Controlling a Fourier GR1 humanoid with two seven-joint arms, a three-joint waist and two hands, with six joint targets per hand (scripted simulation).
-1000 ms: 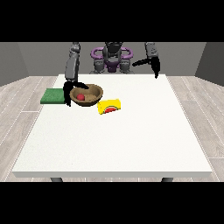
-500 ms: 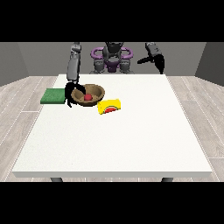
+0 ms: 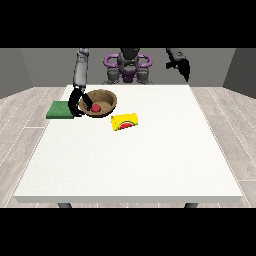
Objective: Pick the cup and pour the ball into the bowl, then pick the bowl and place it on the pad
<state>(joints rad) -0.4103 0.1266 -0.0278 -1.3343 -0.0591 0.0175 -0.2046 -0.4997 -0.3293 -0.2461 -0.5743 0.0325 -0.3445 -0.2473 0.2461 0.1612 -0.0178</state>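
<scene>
A brown bowl (image 3: 106,99) with a red ball (image 3: 95,107) inside sits tilted near the table's far left. The hand at the view's left (image 3: 76,102) grips the bowl's left rim, fingers curled over it. A yellow cup (image 3: 125,121) lies on its side just right of the bowl, in front of it. The green pad (image 3: 59,109) lies flat at the table's left edge, beside the bowl and hand. The hand at the view's right (image 3: 182,67) is raised above the far right corner, holding nothing.
The white table (image 3: 135,165) stretches wide toward the camera. The robot's purple torso (image 3: 128,64) stands behind the far edge.
The bowl has lifted slightly and tilted in the left-side hand. The hand at the view's right has risen higher and moved outward.
</scene>
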